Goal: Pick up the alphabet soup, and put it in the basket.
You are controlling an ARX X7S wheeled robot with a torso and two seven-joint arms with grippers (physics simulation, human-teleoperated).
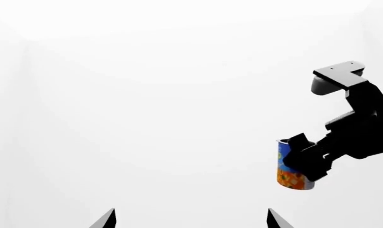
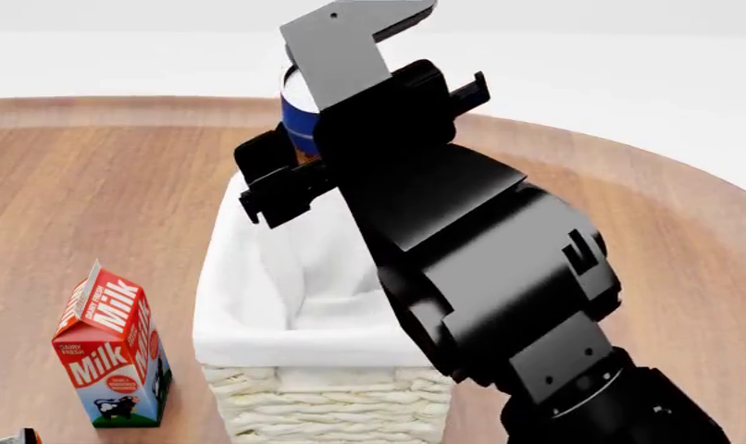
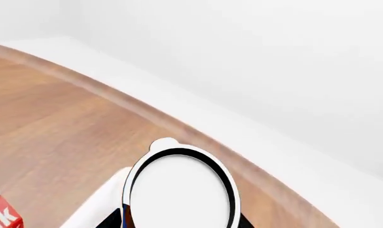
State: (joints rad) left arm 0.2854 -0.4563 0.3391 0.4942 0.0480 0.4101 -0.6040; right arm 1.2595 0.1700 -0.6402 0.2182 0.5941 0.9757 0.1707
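Blue-labelled, with an orange picture near its base, the soup can [image 1: 293,166] is in the air, clamped in the right pincer [image 1: 303,159], whose dark fingers press on its sides. In the head view the can [image 2: 298,116] sits at the upper middle of the frame, above the far end of the basket [image 2: 287,277], and the big black arm hides most of it. The right wrist view shows only its pale round top [image 3: 180,190] at the bottom centre, with the wooden table [image 3: 58,118] behind.

The step in hand looks like the lowering and release. To do it well, I would bring the can nearer the middle of the white cloth lining, keep it upright, go down until its base is close to the lining, and only then part the fingers, so it neither drops hard nor tips on the rim.

The milk carton [image 2: 107,347] stands at the lower left, beside the basket and out of the way.

The left pincer [image 1: 190,221] shows two dark tips set well apart, holding nothing.
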